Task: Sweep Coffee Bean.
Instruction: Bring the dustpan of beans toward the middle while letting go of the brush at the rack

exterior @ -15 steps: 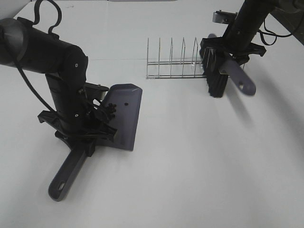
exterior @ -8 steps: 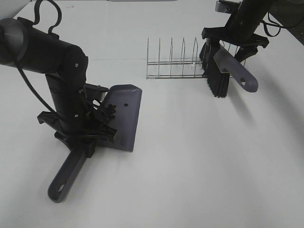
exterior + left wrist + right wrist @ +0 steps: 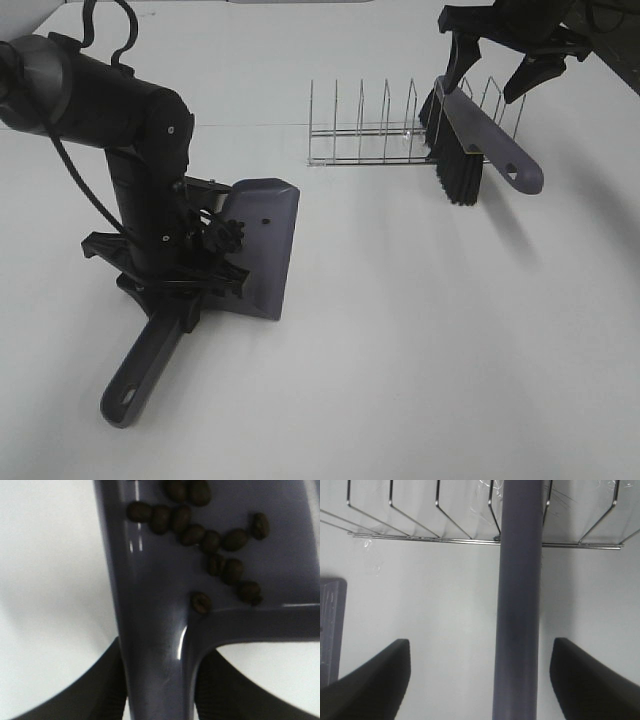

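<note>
Several dark coffee beans (image 3: 210, 540) lie in the grey-purple dustpan (image 3: 262, 245), close to its back wall; in the exterior view they show as a dark cluster (image 3: 228, 235). My left gripper (image 3: 180, 285) is shut on the dustpan's handle (image 3: 160, 650), with the pan's front edge on the table. The brush (image 3: 470, 140), with black bristles and a grey-purple handle (image 3: 517, 605), leans at the right end of the wire rack (image 3: 365, 135). My right gripper (image 3: 495, 65) is open above it, its fingers (image 3: 375, 675) spread wide on both sides of the handle, apart from it.
The wire rack has several upright dividers (image 3: 420, 510) and stands at the back of the white table (image 3: 420, 340). The dustpan's handle end (image 3: 130, 395) points toward the table's front left. A corner of the dustpan (image 3: 330, 625) shows in the right wrist view.
My right gripper has opened, let go of the brush and risen; the brush stays leaning at the rack. The left arm has shifted slightly with the dustpan in it.
</note>
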Tool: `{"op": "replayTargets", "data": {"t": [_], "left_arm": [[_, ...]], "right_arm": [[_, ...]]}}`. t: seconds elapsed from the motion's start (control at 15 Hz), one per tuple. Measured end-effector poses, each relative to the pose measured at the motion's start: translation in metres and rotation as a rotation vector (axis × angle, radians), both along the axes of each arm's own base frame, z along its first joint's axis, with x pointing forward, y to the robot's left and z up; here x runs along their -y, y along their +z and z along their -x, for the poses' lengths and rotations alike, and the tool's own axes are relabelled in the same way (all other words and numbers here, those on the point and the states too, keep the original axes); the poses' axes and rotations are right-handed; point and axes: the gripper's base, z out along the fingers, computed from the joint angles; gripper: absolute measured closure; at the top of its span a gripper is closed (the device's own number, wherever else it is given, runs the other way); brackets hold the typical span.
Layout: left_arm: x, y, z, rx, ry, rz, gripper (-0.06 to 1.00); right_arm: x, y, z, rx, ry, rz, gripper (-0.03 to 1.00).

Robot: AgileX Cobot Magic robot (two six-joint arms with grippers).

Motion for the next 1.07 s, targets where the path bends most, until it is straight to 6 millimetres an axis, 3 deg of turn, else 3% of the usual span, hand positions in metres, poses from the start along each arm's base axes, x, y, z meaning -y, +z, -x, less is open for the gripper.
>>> {"op": "replayTargets", "data": {"t": [0.2,0.4,0.93,1.07], "left_arm": [[0.005,0.002,-0.01,0.042,-0.002,0.024,0.62],[-0.003,0.001,-0.025,0.076,0.051,0.062,0.62],[-0.013,0.001,-0.033,0.079,0.08,0.068,0.61],[-0.012,0.001,-0.033,0.076,0.091,0.079,0.47]], "right_arm": [[0.001,0.024,0.023,0.002,-0.002,-0.015,0.32],[0.003,0.046,0.049,0.001,-0.001,-0.015,0.32],[0.002,0.049,0.055,-0.005,-0.002,-0.027,0.33],[0.002,0.045,0.057,-0.018,-0.002,-0.027,0.33]]}}
